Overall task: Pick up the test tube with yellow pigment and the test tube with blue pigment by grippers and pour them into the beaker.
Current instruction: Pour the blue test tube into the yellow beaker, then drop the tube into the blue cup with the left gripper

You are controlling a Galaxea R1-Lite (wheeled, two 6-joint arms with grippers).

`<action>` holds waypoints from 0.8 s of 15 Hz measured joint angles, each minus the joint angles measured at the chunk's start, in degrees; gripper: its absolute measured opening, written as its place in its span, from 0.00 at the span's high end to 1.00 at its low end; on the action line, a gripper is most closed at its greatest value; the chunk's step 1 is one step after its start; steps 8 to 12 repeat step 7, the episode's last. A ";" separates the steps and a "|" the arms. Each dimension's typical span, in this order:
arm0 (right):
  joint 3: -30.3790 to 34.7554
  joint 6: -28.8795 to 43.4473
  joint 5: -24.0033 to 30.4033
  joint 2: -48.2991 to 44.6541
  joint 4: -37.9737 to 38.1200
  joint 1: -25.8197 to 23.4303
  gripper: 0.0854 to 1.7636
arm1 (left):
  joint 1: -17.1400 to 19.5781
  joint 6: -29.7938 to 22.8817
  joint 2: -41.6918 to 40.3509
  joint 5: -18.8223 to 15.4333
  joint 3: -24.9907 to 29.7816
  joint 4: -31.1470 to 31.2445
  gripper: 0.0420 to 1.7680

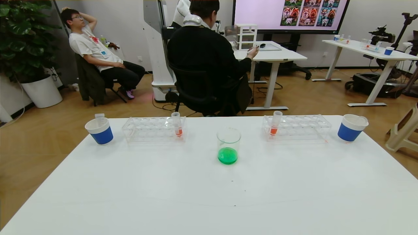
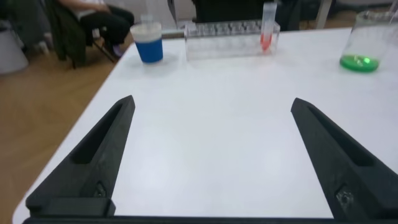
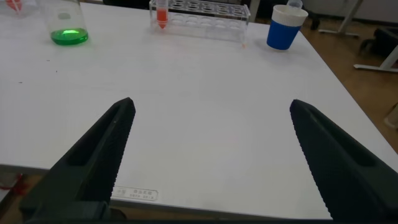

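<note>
Head view: the beaker (image 1: 228, 145) stands mid-desk (image 1: 209, 195) holding green liquid; each clear rack (image 1: 153, 128) (image 1: 296, 126) keeps one orange-red tube; blue-and-white cups (image 1: 99, 130) (image 1: 351, 127) flank them; left gripper (image 2: 211, 155) and right gripper (image 3: 211, 155) hover with fingers spread, empty.

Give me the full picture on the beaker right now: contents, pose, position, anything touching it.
The beaker is a small clear glass cylinder with a flared rim, standing upright on the white table, midway between the two clear tube racks and slightly nearer the robot. A shallow layer of bright green liquid sits at its bottom; the rest is empty. Nothing touches it but the tabletop.
</note>
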 joint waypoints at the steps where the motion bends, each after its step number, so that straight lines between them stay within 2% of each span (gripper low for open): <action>1: 0.00 0.00 -0.02 0.00 0.00 0.00 0.02 | 0.00 -0.11 -0.02 -0.13 0.27 1.76 0.01; 6: 0.00 0.00 0.00 0.00 0.00 0.00 0.02 | 0.00 -2.60 -0.07 -0.13 1.18 0.28 0.01; 12: 0.00 0.00 0.00 0.00 0.00 0.00 0.02 | 0.00 -2.77 -0.07 -0.13 1.21 0.26 0.01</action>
